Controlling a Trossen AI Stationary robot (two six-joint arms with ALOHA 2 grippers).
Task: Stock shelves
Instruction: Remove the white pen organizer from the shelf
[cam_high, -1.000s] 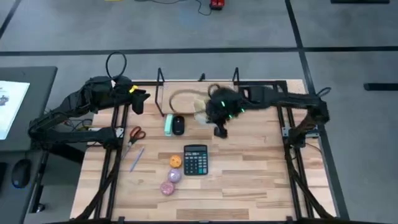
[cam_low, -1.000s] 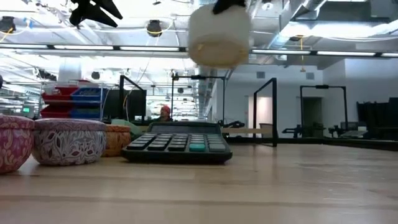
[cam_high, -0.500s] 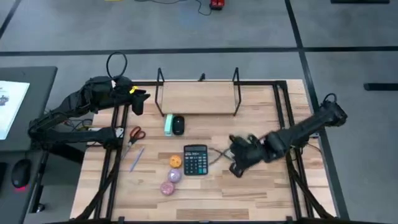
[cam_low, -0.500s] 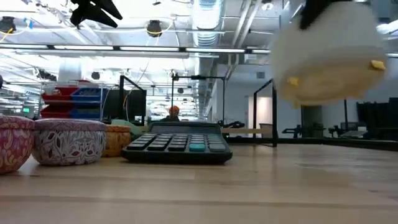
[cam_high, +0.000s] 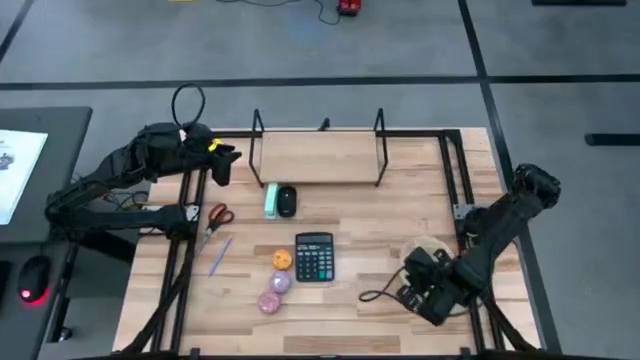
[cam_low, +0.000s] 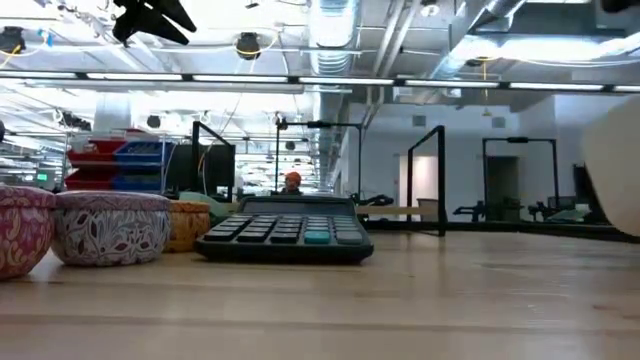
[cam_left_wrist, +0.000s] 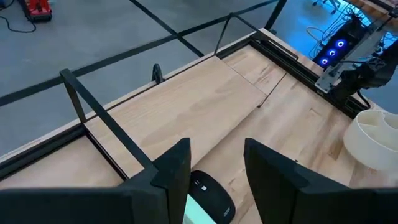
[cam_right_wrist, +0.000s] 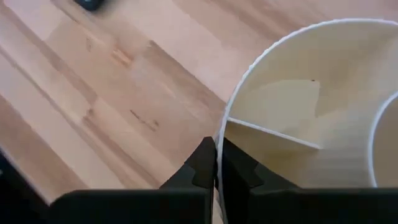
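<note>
Right tool (cam_high: 428, 290): fingers pinched on the rim wall of a cream round divided plastic holder (cam_right_wrist: 311, 118), near the worktop's (cam_high: 380, 225) front right.
Left tool (cam_left_wrist: 214, 168): fingers parted, empty, parked.
Pale wooden shelf rack with black uprights (cam_high: 318, 157): far-left of right tool, directly ahead of left tool; long axis crosswise.
Hidden: holder mostly cropped in low view.

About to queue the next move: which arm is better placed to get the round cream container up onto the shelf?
Right. Its claw is already shut on the cream container's rim at the table's front right. The left claw is open and empty beside the shelf's left end, far from the container.
</note>
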